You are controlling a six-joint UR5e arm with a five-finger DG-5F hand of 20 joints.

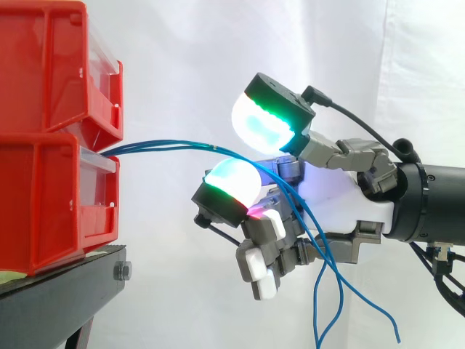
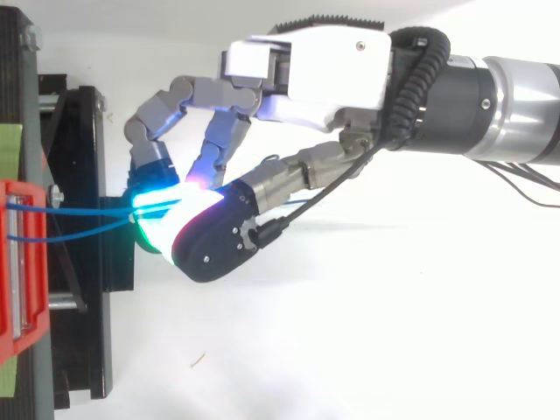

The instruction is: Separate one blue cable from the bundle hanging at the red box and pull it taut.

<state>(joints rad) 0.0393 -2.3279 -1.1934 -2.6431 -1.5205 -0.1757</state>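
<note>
A bundle of thin blue cables [image 1: 167, 145] leaves the lower red bin [image 1: 43, 203] and runs almost level to my hand [image 1: 341, 207]. The strands pass between an upper green-glowing fingertip [image 1: 261, 123] and a lower cyan one [image 1: 234, 180], lying over the lower one. A small gap shows between those two pads. Past them the cables cross the curled fingers and hang down as loose ends [image 1: 341, 291]. From above, two strands [image 2: 79, 213] converge from the bin [image 2: 13, 262] into the glowing pads [image 2: 162, 214]. The fingers are curled, with the bundle between two fingertips.
A second red bin [image 1: 43, 65] is stacked on the lower one. Both stand on a black stand [image 1: 65, 283], whose frame [image 2: 83, 175] lies just ahead of the fingertips. A white curtain hangs behind.
</note>
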